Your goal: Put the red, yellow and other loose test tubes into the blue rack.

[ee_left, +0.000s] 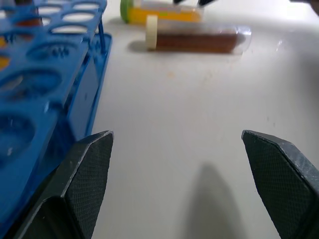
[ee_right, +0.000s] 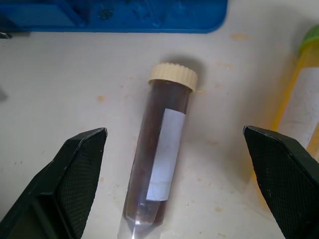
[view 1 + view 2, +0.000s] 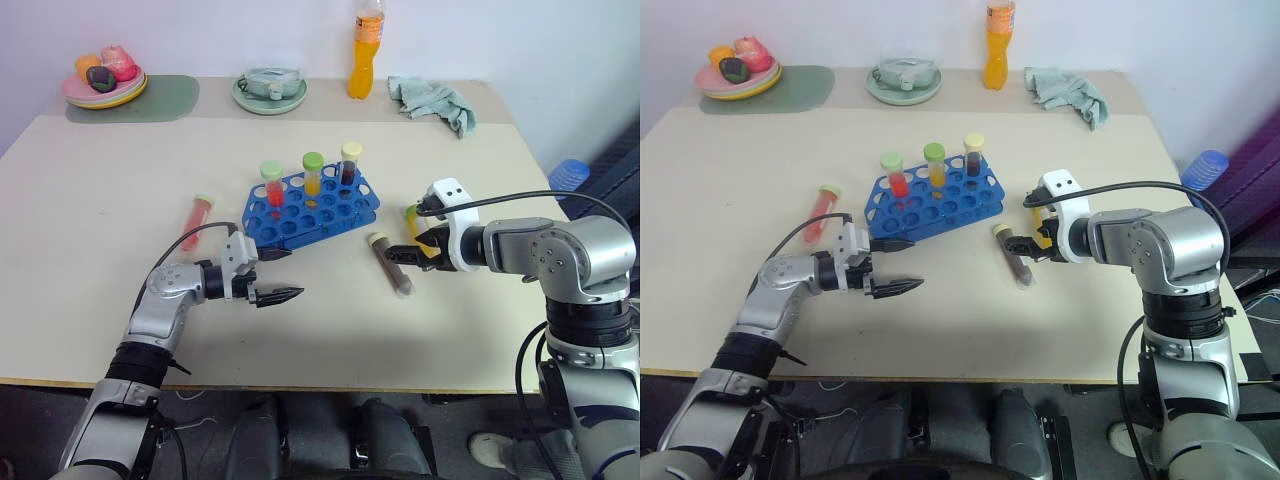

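Observation:
The blue rack (image 3: 310,215) stands mid-table with three capped tubes upright in its back row. A loose red tube (image 3: 195,220) lies to its left. To the rack's right lie a brown tube (image 2: 167,149) with a cream cap and a yellow tube (image 2: 299,109) with a green cap. My right gripper (image 2: 174,133) hovers open above the brown tube, its fingers on either side of it. My left gripper (image 3: 288,274) is open and empty in front of the rack's near corner, pointing to the right toward the brown tube (image 1: 197,39).
Along the table's back edge stand a plate of fruit (image 3: 105,85) on a green mat, a bowl (image 3: 270,92), an orange bottle (image 3: 367,50) and a crumpled cloth (image 3: 432,100). A blue object (image 3: 570,175) sits beyond the table's right edge.

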Controlling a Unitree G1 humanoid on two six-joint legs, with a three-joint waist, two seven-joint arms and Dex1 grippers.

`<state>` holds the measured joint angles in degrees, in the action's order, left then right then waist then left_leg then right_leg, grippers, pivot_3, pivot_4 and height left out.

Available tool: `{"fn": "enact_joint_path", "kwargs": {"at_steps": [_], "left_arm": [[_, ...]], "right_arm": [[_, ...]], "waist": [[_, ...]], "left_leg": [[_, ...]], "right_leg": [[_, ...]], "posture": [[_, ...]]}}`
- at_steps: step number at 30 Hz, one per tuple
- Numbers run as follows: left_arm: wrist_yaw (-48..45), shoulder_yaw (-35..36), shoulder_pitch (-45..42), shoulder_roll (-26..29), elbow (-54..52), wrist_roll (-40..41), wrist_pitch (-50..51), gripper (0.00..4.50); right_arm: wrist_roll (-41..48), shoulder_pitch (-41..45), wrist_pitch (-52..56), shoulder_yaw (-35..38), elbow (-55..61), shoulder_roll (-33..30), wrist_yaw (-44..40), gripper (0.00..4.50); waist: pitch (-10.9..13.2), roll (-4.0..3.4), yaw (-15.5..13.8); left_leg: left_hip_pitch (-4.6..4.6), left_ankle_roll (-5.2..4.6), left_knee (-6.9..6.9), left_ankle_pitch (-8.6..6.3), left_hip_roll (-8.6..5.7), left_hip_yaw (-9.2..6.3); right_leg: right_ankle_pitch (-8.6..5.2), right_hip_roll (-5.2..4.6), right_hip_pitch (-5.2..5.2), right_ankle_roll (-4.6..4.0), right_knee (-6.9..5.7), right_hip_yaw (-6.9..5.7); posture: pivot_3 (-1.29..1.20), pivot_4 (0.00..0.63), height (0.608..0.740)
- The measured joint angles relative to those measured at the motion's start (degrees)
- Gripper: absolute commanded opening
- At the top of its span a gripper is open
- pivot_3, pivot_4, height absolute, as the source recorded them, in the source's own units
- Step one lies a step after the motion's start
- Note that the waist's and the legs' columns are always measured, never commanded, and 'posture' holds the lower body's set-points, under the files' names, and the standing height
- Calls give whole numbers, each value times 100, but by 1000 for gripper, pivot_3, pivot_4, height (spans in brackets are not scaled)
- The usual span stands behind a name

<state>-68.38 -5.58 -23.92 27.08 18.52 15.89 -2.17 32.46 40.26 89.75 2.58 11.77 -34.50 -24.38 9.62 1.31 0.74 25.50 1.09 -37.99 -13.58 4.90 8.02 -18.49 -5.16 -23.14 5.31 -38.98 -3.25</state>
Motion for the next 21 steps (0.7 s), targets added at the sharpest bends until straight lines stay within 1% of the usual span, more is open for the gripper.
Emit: {"fn": "enact_joint_path", "kwargs": {"at_steps": [3, 8, 12, 21], "left_arm": [[-60, -12, -7, -41, -3, 13, 3, 4211], [-412, -16, 7, -12, -309, 238, 108, 4211], [-540, -13, 94, 84, -618, 464, 445, 4211], [-487, -13, 103, 106, -958, 598, 824, 4211]], "right_arm": [[-96, 101, 7, -8, -221, 63, 73, 4500], [-272, 347, -53, -152, -688, 241, 163, 4500], [-351, 406, -144, -229, -982, 287, 160, 4500], [-438, 491, -138, -280, -1054, 481, 178, 4500]], "waist": [[0, 0, 12], [0, 0, 15], [0, 0, 11], [0, 0, 24]], "left_leg": [[-1, 0, 0, 0, 0, 2], [0, 1, 0, 1, 0, 3], [0, 1, 0, 1, 0, 3], [0, 1, 1, 1, 1, 2]], "right_leg": [[0, 0, -1, 0, 0, 0], [0, 0, -3, 0, -3, 1], [0, 0, -3, 0, -3, 1], [0, 0, -4, 0, -3, 1]], "posture": [[0, 150, 740], [0, 150, 740], [0, 150, 740], [0, 150, 740]]}}
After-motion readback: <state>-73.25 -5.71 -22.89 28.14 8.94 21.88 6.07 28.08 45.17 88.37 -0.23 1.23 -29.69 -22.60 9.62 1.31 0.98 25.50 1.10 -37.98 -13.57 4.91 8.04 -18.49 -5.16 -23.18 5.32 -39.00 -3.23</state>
